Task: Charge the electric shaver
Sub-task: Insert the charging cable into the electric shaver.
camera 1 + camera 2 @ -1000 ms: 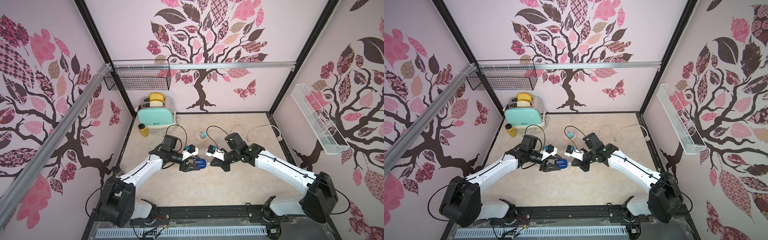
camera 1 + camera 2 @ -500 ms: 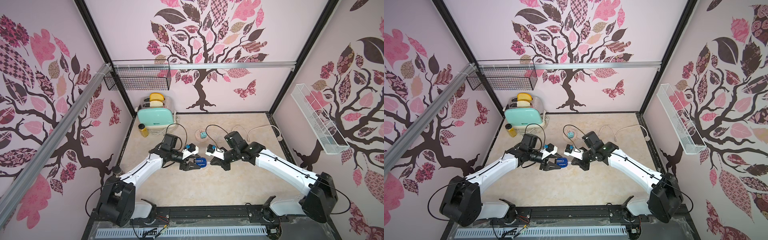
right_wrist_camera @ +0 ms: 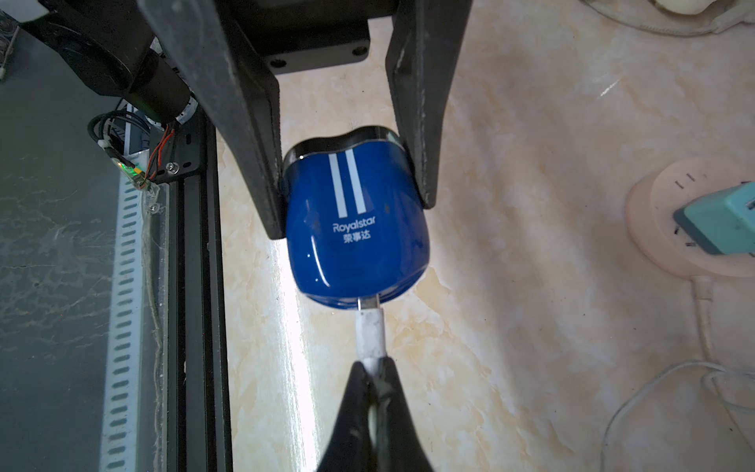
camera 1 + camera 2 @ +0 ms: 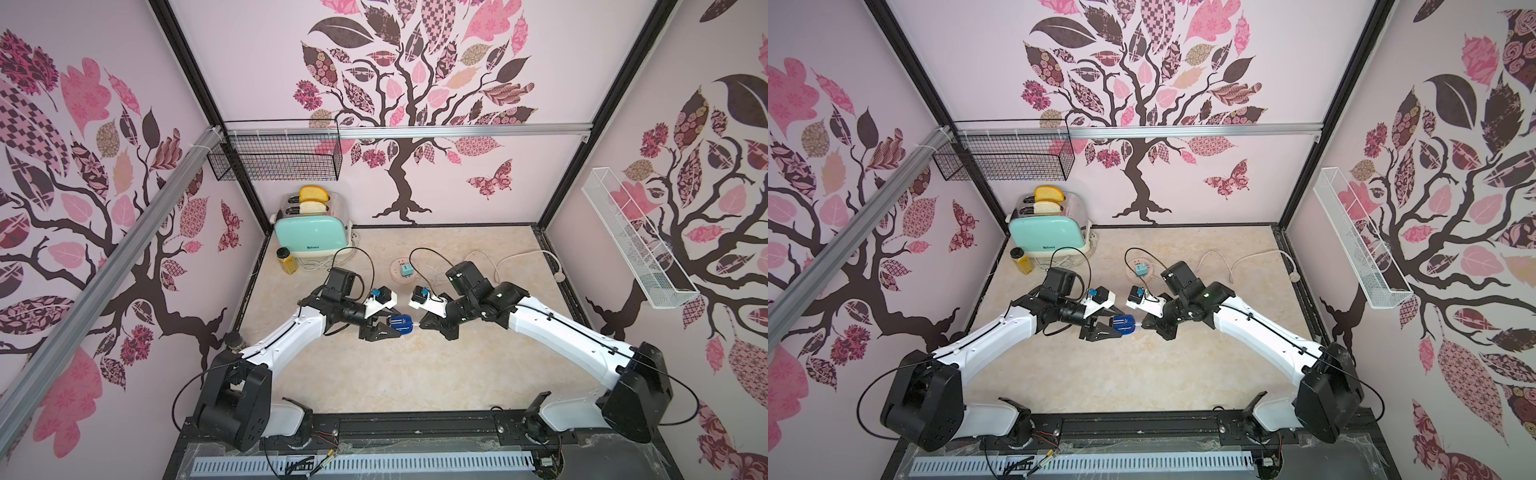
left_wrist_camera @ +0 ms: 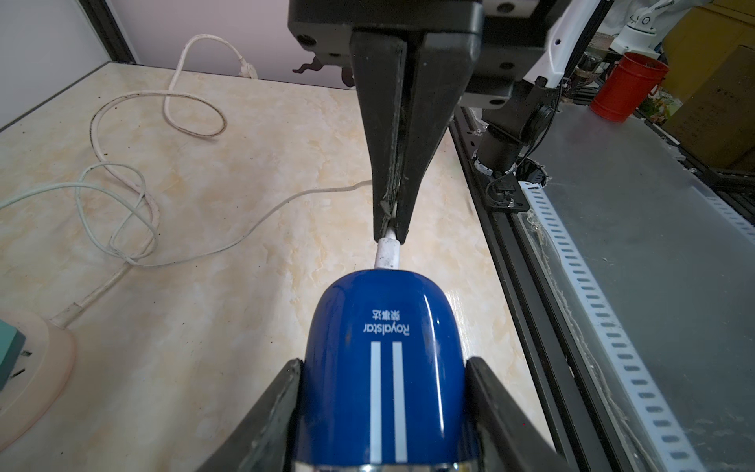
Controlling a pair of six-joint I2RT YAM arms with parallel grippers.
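Note:
The electric shaver (image 4: 400, 323) (image 4: 1123, 324) is a glossy dark blue body with two white stripes, held just above the tabletop at mid-table. My left gripper (image 5: 382, 363) is shut on its sides near the silver head end. My right gripper (image 3: 374, 365) faces it and is shut on the white plug (image 3: 369, 335) of a thin white charging cable (image 5: 245, 233). The plug's metal tip sits in the shaver's (image 3: 355, 229) rounded end, with a short piece of metal showing. The cable trails back to a mint-green adapter (image 3: 719, 220) on the round pink socket disc (image 4: 395, 276).
A mint toaster (image 4: 311, 237) with bread and a small yellow bottle (image 4: 286, 261) stand at the back left. A thicker white cord (image 4: 519, 255) loops across the back right. A black rail (image 3: 196, 286) runs along the table's front edge.

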